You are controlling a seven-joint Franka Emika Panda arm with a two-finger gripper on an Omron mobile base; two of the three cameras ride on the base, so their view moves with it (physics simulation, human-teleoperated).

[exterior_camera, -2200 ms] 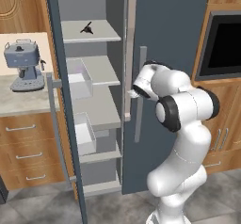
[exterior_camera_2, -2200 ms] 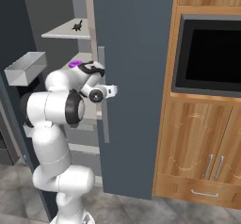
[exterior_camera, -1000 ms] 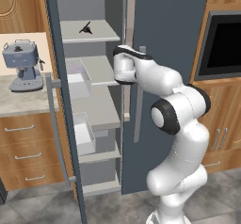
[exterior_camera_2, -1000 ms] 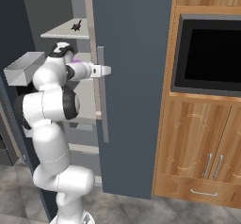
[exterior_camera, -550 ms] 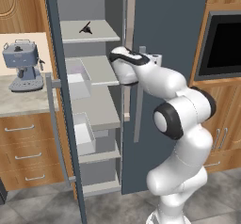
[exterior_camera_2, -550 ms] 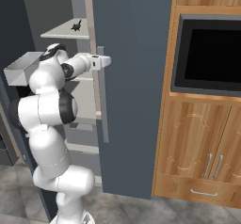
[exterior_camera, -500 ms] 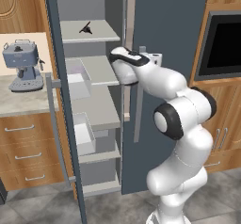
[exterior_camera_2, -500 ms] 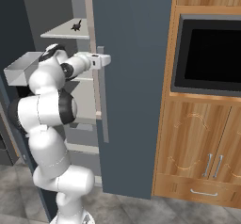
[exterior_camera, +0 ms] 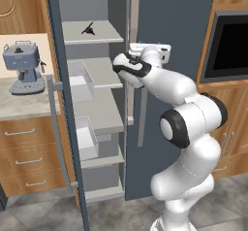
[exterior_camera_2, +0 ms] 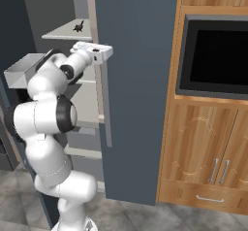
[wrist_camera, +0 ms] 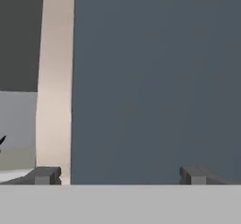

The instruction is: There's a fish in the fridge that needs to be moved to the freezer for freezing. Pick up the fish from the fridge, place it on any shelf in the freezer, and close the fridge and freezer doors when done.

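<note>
jaws: spread wide, nothing held, facing closed slate-blue door [wrist_camera: 155, 77] by its inner edge | fish [exterior_camera: 88, 30]: on upper shelf [exterior_camera: 104, 33] of open compartment, up & left of hand, well apart | coffee machine [exterior_camera: 22, 67] on counter [exterior_camera: 19, 104] at left

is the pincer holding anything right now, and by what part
Nothing is held. The pincer is open and empty, facing the closed slate-blue door, while the fish lies on a shelf.
</note>
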